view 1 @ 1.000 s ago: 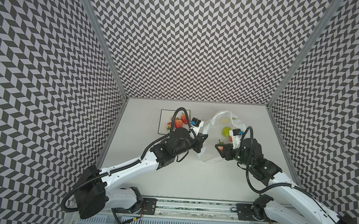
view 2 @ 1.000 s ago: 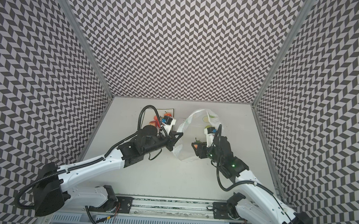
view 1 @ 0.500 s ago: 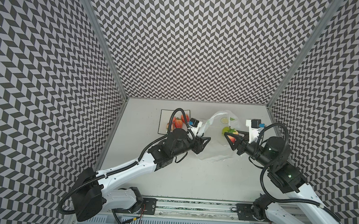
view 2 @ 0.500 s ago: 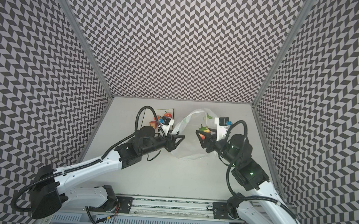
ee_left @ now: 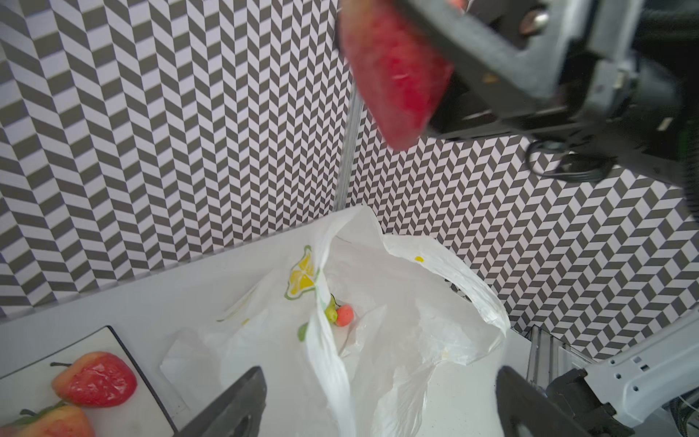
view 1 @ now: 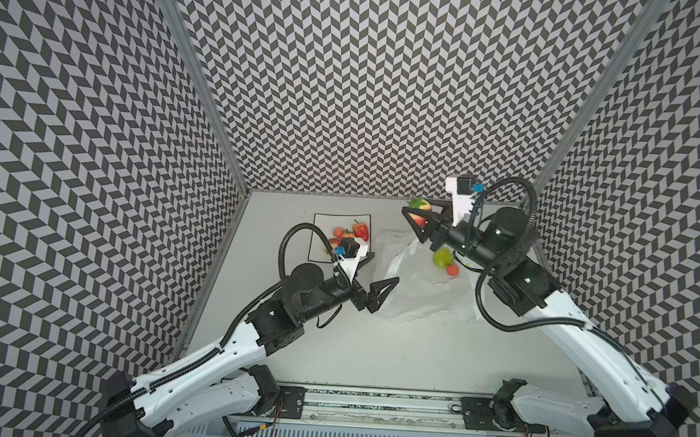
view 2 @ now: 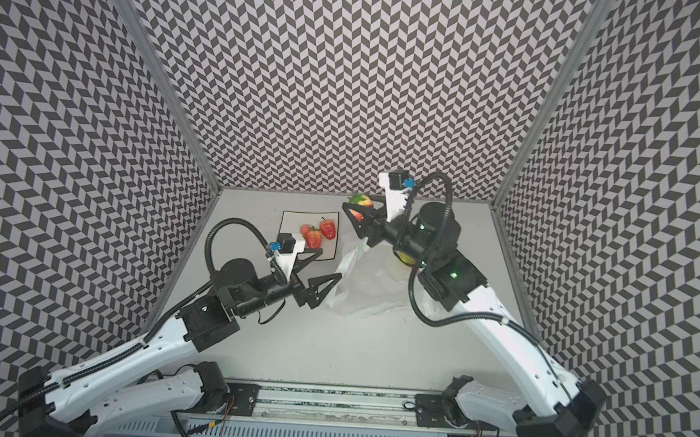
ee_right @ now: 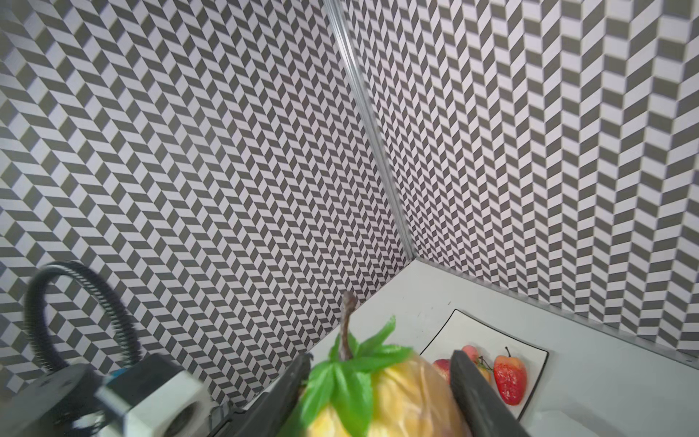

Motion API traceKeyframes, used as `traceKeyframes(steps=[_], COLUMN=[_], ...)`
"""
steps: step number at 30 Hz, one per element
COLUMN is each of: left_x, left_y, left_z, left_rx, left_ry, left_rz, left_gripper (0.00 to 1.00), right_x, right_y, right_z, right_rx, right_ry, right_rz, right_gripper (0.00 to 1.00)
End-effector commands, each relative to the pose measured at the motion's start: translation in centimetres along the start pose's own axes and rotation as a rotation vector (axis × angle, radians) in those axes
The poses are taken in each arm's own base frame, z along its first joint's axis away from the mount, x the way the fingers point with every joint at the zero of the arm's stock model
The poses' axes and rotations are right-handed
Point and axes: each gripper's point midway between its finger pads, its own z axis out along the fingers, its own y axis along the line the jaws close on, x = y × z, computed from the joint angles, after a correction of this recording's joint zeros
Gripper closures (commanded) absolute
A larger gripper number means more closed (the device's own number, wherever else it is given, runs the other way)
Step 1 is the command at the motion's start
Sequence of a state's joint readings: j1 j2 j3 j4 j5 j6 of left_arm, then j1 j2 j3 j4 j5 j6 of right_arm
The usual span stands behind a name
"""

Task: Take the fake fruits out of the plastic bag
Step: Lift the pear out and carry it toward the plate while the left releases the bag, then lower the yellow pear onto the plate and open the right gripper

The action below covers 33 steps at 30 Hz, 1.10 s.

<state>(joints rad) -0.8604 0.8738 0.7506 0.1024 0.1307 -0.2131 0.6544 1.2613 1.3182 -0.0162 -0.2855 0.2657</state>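
One strawberry [view 1: 420, 220] — it seems — clamped in right gripper [view 1: 410, 211].

The table [view 1: 353, 344] [view 2: 332, 343] is a plain light grey surface, closed in by chevron-patterned walls [view 1: 348, 82] at the back and both sides. A metal rail [view 1: 370, 404] runs along its near edge. Two things lie directly on it, both in the back half. The plate [view 1: 323, 230] [view 2: 294, 222] [ee_right: 529, 359], square and white with a thin black rim, sits flat left of the middle. The bag [view 1: 419, 290] [view 2: 369, 287] [ee_left: 397, 340], thin, white and crumpled, lies just beside it to the right, with yellow-green print on it.
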Motion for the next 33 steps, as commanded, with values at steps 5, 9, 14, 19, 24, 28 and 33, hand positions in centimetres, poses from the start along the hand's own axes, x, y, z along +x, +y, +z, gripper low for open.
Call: traceKeyframes(steps=[5,9,14,19,24,28,33], left_x=[0.0,-0.9,0.0,0.2,0.5,0.8,1.2], left_y=[1.1,6.2,11.3,13.1,13.4,13.5,13.6], left_z=[-3.1,-6.6,-10.9,-12.7,-12.7,-12.3,-11.9], left_rx=[-0.075,-0.375,-0.683,-0.797,-0.806,-0.800,-0.802], left_ry=[-0.032,-0.152,-0.239,-0.266,-0.258,-0.241,-0.223], left_rz=[0.009,-0.125,-0.278,-0.335,-0.343,-0.348,-0.348], left_gripper=[0.06,0.08,0.10,0.11,0.11,0.11,0.11], right_x=[0.2,5.5,12.8,18.5,22.6,25.9,28.7], right_y=[-1.7,-4.9,-8.2,-11.6,-14.7,-16.7,-17.8], right_z=[8.8,13.2,16.4,17.4,17.3,16.6,16.8], right_rx=[0.077,0.220,0.378,0.515,0.645,0.741,0.781], right_ry=[-0.056,0.018,0.065,0.099,0.126,0.154,0.184], right_rz=[0.132,0.216,0.337,0.398,0.395,0.426,0.475], right_gripper=[0.64,0.64,0.64,0.63,0.62,0.60,0.58])
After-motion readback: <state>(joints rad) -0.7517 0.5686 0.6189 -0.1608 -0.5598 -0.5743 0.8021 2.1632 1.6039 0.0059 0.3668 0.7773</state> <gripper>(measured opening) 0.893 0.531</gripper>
